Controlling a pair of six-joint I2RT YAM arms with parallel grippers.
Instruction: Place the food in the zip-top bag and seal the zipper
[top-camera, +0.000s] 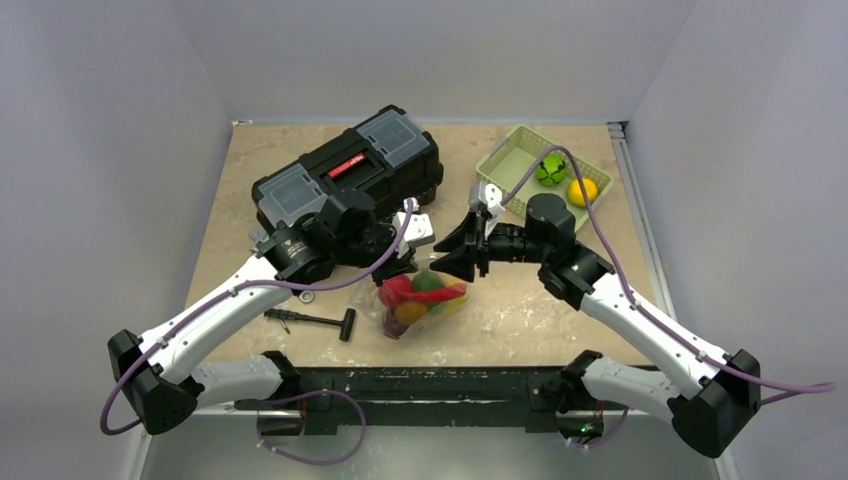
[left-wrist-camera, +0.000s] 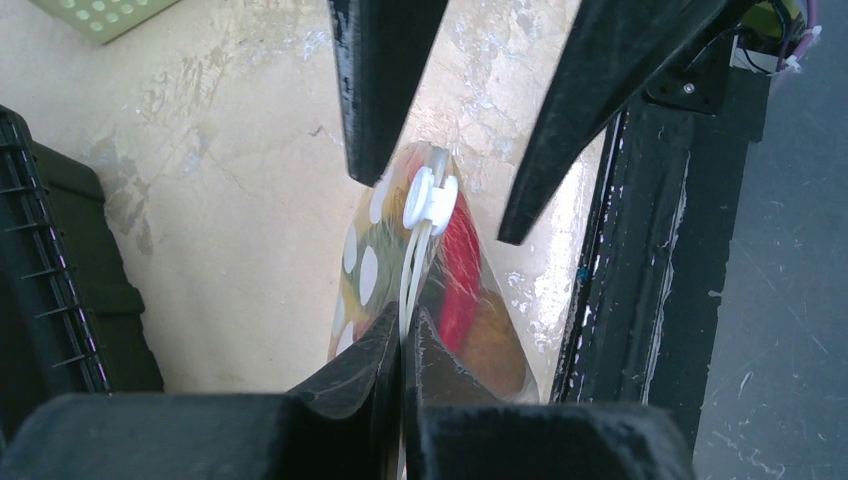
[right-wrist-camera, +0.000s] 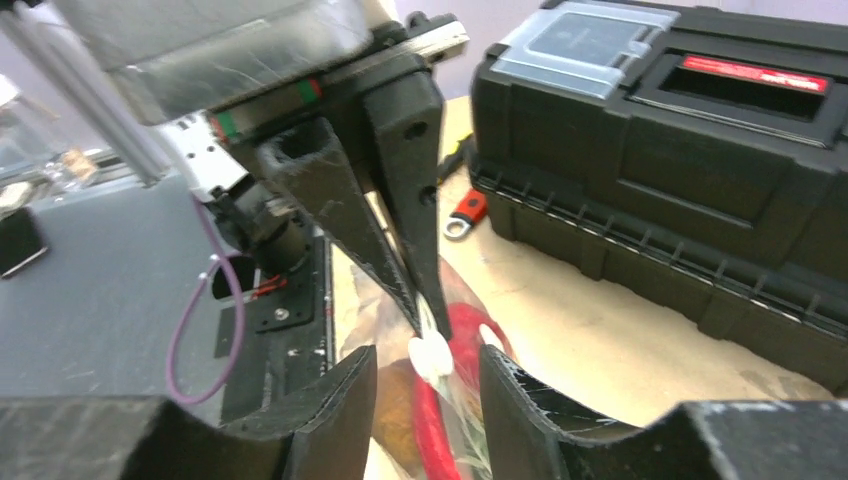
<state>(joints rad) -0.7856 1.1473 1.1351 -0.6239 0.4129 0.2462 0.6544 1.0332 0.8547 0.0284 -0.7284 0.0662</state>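
The zip-top bag (top-camera: 420, 303) stands on the table in front of the arms. It holds food: a red chili (left-wrist-camera: 460, 270), an orange piece and a green piece. My left gripper (left-wrist-camera: 405, 320) is shut on the zipper (left-wrist-camera: 411, 268) strip at the bag's mouth, and it shows in the top view (top-camera: 408, 268) too. My right gripper (right-wrist-camera: 425, 368) is open, and a white slider (right-wrist-camera: 432, 355) on the strip sits between its fingers without touching them. It faces the left gripper from the right (top-camera: 452, 265). More food, a green fruit (top-camera: 550, 168) and a yellow one (top-camera: 583, 190), lies in the basket.
A pale green slotted basket (top-camera: 510, 160) stands at the back right. A black toolbox (top-camera: 350, 172) stands at the back left, close behind the left arm. A black-handled tool (top-camera: 312, 320) lies left of the bag. The table's front edge (top-camera: 430, 372) is just below the bag.
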